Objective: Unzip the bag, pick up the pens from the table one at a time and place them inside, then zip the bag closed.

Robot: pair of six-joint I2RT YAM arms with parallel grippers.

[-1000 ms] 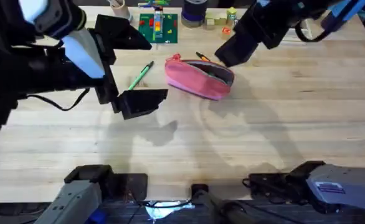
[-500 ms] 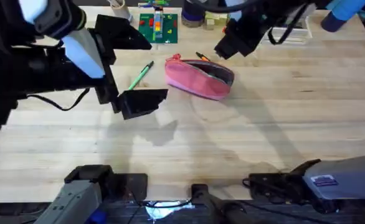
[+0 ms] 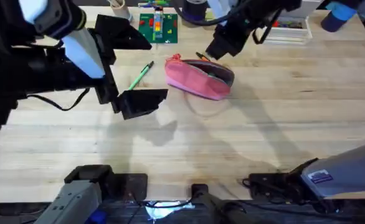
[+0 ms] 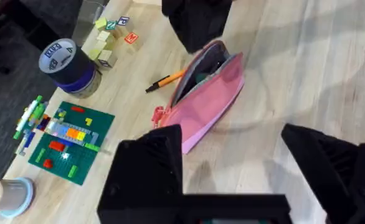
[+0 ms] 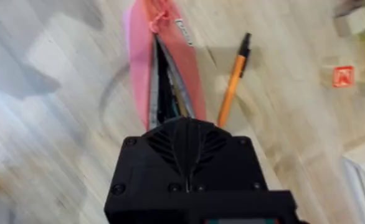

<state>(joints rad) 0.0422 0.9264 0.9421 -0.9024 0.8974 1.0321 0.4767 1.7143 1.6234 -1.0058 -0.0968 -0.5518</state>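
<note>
One pink pouch (image 3: 199,78) lies on the bench (image 3: 263,124), its zipper open along the top. Two pens are out: one green pen (image 3: 141,74) well to one side of the pouch, and one orange pen (image 4: 168,81) just beside the pouch's open edge. Two robot arms reach over the bench, each ending in one claw: the left claw (image 3: 129,68) and the right claw (image 3: 223,46). At the far edge sit one roll of dark blue tape (image 4: 67,62), one green brick plate (image 4: 70,140) carrying coloured bricks, one small cluster of lettered wooden cubes (image 4: 111,37), and one white box (image 3: 288,28).
</note>
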